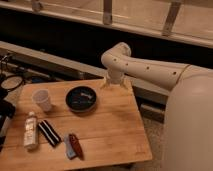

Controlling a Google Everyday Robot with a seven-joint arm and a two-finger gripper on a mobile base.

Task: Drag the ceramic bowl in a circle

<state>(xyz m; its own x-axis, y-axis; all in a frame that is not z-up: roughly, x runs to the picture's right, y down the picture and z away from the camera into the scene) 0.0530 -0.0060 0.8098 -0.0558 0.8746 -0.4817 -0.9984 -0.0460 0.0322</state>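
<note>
The ceramic bowl [81, 98] is wide, shallow and dark, with pale markings inside. It sits on the wooden table [115, 125] in the back middle. My gripper [114, 85] hangs from the white arm at the table's back edge, just right of the bowl and a little behind it. It does not touch the bowl.
A small white cup [42, 99] stands left of the bowl. A plastic bottle [31, 130] lies at the front left. A black and white striped packet [49, 133] and a red and blue packet [73, 146] lie beside it. A wall and railing run behind the table.
</note>
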